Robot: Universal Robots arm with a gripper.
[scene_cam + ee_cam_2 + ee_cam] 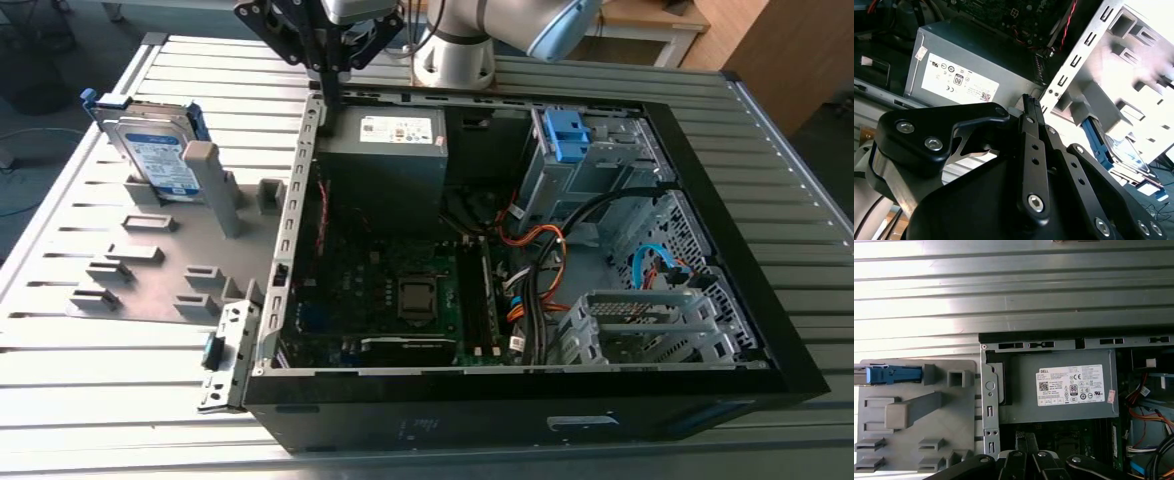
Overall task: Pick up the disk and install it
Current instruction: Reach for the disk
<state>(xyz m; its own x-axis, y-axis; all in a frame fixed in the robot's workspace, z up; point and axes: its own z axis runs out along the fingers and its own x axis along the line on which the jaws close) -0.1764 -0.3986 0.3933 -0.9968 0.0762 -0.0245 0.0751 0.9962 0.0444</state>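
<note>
The disk (pixel 151 152) stands on edge in a grey holder plate (pixel 134 285) at the exterior view's left, its white-and-blue label facing out and its blue rails along the edges. It also appears edge-on in the first wrist view (pixel 889 374) and beyond the case wall in the second wrist view (pixel 1128 156). My gripper (pixel 320 70) hangs over the far corner of the open computer case (pixel 534 410), to the exterior view's right of the disk and well apart from it. Its black fingers (pixel 1029 102) are shut together with nothing between them.
A grey power-supply box (pixel 387 150) with a white sticker lies just below the gripper inside the case. A bare blue bracket (pixel 566 138) sits in the drive bay, with cables and a metal cage (pixel 641 325) nearby. Grey pegs (pixel 220 190) rise from the holder plate on the slatted metal table (pixel 80 420).
</note>
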